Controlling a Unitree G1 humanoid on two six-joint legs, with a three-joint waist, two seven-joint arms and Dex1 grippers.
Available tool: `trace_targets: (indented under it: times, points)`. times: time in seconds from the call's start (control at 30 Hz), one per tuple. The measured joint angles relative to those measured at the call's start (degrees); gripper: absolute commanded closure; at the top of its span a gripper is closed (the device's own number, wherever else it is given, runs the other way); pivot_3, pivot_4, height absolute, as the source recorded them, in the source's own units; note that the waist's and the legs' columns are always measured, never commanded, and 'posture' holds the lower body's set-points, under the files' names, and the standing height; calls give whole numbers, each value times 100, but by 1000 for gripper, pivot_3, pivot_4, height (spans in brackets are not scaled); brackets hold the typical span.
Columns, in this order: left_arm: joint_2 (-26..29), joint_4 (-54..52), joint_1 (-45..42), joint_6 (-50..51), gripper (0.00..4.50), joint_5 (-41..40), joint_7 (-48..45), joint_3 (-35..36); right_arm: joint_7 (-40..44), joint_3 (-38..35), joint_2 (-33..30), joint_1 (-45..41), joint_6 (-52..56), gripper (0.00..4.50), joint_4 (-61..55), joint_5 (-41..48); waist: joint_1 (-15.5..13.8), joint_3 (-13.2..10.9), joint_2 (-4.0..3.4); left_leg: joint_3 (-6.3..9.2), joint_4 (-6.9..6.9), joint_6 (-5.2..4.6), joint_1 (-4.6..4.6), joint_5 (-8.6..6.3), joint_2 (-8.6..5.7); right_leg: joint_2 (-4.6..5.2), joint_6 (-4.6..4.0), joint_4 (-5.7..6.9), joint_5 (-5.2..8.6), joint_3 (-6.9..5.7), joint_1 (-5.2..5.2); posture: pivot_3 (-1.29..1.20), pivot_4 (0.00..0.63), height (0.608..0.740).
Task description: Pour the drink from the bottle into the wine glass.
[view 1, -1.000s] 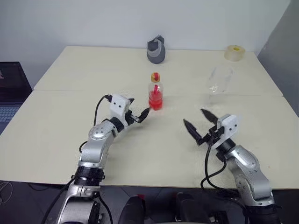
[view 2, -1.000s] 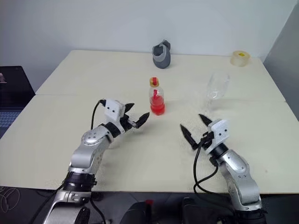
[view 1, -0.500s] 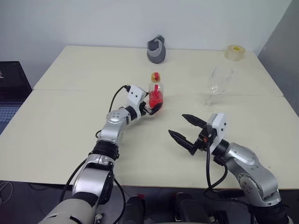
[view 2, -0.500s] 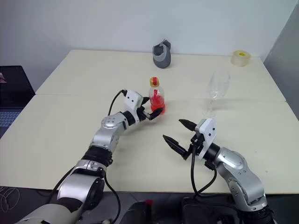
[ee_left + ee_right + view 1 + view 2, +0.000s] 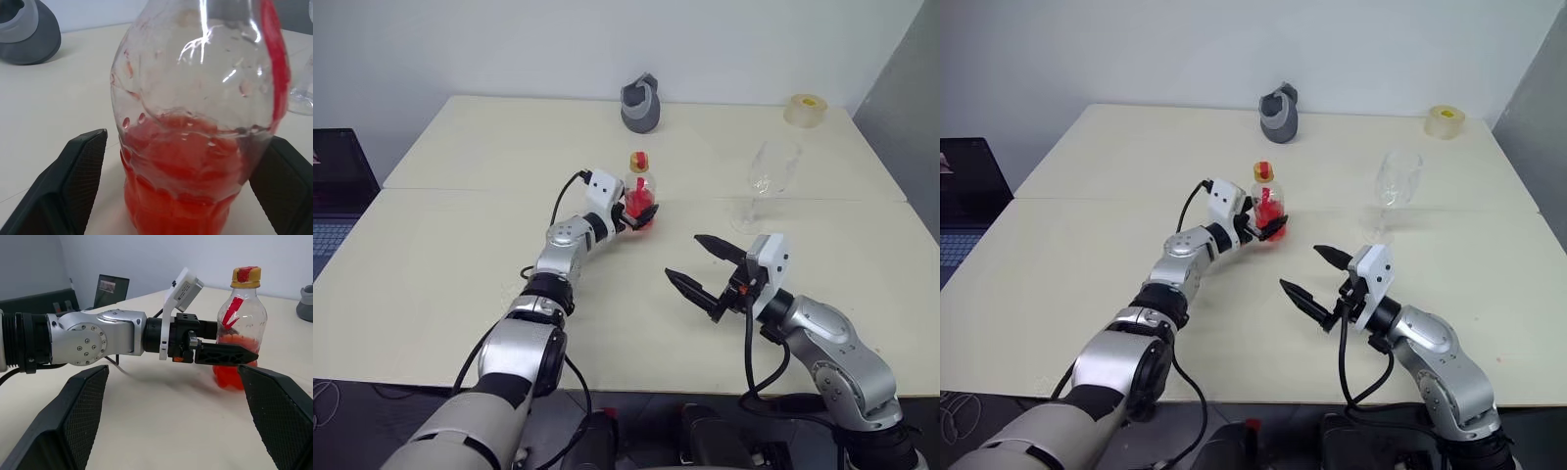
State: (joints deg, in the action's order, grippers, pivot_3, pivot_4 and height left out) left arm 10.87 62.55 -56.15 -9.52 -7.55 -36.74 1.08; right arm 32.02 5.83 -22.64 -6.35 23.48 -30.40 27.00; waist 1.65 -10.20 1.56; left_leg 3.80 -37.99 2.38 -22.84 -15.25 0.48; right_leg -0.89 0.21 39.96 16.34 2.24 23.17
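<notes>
One bottle [image 5: 640, 192], red drink [image 5: 181, 191], low

L hand [image 5: 1264, 221] open round bottle [image 5: 1267, 204]; R hand [image 5: 1317, 276] open.

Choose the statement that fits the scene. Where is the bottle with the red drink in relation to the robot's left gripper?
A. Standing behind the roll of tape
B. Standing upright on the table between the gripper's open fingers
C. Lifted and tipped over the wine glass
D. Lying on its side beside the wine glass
B: the bottle stands upright on the table, one finger of the left gripper on each side.
</notes>
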Motion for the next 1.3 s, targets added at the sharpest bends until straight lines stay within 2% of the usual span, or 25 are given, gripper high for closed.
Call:
trace_targets:
  times: [0.17,0.27,0.37,0.43,0.5,0.67,0.73,0.83,0.97,1.07,1.17,1.3]
  points:
    - [-61,137,-33,-85,11,2,-100,58,-2,5,36,0,-6,0,1,-114,0,0,0,1,0,0,0,0,0,0,0,0,0,0,0,0,150,740]
    - [-103,142,-33,-92,594,3,-159,67,-1,5,56,0,-26,0,2,-142,0,0,0,1,0,0,0,0,0,0,0,1,0,0,0,0,150,740]
    - [-100,162,-36,-100,1481,6,-150,112,1,4,56,-1,-45,0,16,-171,1,0,0,1,0,0,0,0,1,0,0,1,0,0,0,0,150,740]
    - [-100,222,-56,-106,1907,5,-144,164,2,4,61,-5,-51,0,30,-179,1,0,0,0,0,0,1,0,0,0,0,1,0,0,0,0,150,740]
    - [-95,230,-57,-106,2112,5,-152,180,2,4,71,-23,-57,0,49,-204,3,0,0,0,0,0,1,0,1,0,0,1,0,0,0,0,150,740]
    - [21,-67,143,-104,2283,0,-283,203,11,3,107,-129,-62,0,83,-254,20,0,0,2,2,1,2,0,6,0,-1,2,0,3,2,0,150,740]
    - [138,-597,507,-55,2285,-16,-335,208,12,-6,107,-129,-53,0,87,-247,30,0,-1,11,3,1,4,1,9,0,-1,3,-1,9,4,0,150,740]
    - [357,-2032,1379,362,2287,-152,-551,187,8,-42,83,-121,22,0,68,-135,36,0,-2,23,3,3,5,1,13,0,-2,5,-1,11,4,0,150,740]
    - [814,-4483,2762,1530,2288,-523,-1037,-96,59,-309,-265,-41,274,0,-170,91,8,-1,-4,30,0,4,1,2,10,6,-2,4,-1,8,3,0,150,740]
    - [1106,-5906,3376,2358,2289,-800,-1359,-447,224,-537,-649,111,512,0,-526,404,-70,-1,-4,37,-8,3,0,2,4,11,-2,2,-1,0,-5,0,150,740]
    - [1306,-6646,3513,2797,2289,-923,-1618,-752,438,-712,-1032,236,807,0,-934,891,-77,-1,-3,34,-8,2,5,1,2,9,0,2,0,2,-9,0,150,740]
    - [1457,-6885,3517,2923,2290,-916,-1891,-1058,551,-814,-1352,16,1090,0,-1198,1275,-16,-1,-4,31,-1,1,11,1,8,0,0,2,0,4,-9,0,150,740]
